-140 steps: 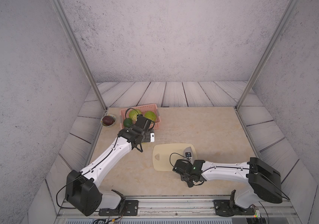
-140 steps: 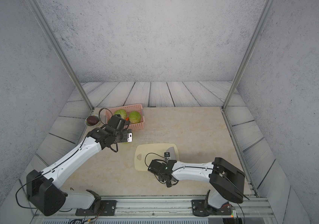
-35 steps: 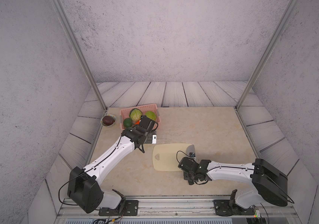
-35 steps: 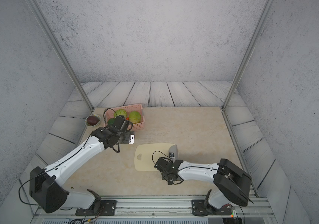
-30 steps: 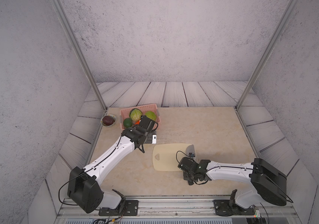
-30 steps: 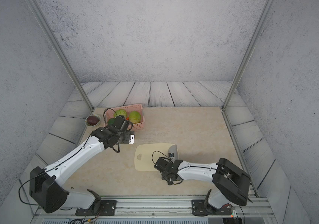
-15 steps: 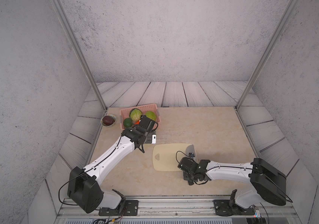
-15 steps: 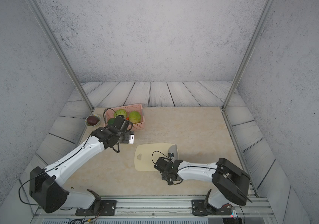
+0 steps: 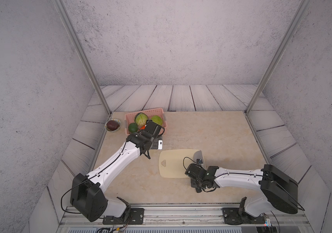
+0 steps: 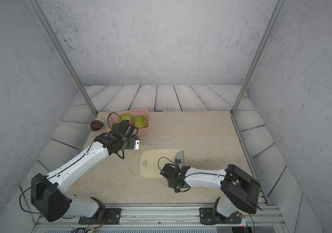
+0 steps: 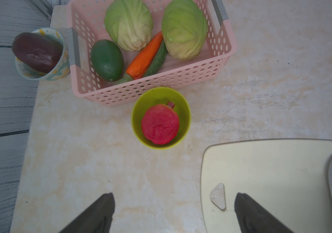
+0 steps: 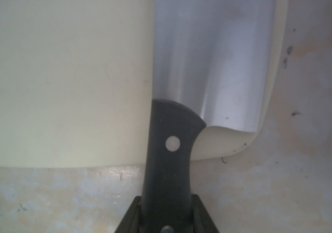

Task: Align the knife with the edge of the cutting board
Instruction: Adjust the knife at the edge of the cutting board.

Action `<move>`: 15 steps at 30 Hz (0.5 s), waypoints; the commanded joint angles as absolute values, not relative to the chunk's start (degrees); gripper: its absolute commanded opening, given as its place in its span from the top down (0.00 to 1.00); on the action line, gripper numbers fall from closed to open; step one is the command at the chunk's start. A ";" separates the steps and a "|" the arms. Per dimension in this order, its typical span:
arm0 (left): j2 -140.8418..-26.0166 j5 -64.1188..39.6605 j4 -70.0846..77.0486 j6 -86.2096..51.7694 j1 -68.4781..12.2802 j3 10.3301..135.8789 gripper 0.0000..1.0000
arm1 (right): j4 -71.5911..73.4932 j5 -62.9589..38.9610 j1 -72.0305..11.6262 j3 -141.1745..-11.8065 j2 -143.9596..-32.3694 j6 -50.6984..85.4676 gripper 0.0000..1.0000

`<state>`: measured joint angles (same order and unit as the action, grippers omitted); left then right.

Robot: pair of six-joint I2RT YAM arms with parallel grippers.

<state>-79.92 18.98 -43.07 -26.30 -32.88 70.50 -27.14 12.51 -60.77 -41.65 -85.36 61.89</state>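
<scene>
Inside rough grey walls (image 9: 161, 40), on a beige marbled bench (image 9: 211, 131) bordered by grey planks (image 9: 181, 98), the right end effector (image 12: 166, 215) clenches the knife (image 12: 211, 60) by its handle, blade flat along one end of the board (image 12: 60, 80); the left end effector (image 11: 174, 195) hangs spread wide near the basket (image 9: 153, 111).

Knife (image 12: 211, 60): broad grey steel blade, black handle with a pale rivet. The blade rests on the cutting board (image 12: 60, 80) along one short end, nearly parallel to that edge, and the handle overhangs a long edge. The board is pale cream with rounded corners and a triangular hole near the far end.
</scene>
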 commanded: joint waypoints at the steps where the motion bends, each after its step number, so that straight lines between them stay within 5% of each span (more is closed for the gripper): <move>1: -79.37 20.22 -43.40 -25.93 -33.05 71.63 0.02 | -28.80 12.50 -60.47 -40.09 -85.19 61.78 0.91; 15: -79.15 20.27 -43.54 -25.98 -33.05 71.67 0.02 | -29.96 12.82 -60.31 -39.84 -84.41 62.02 0.91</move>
<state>-79.92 19.31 -43.07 -26.30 -32.88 70.48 -27.07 12.49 -60.69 -41.36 -85.01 61.91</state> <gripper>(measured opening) 0.984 0.363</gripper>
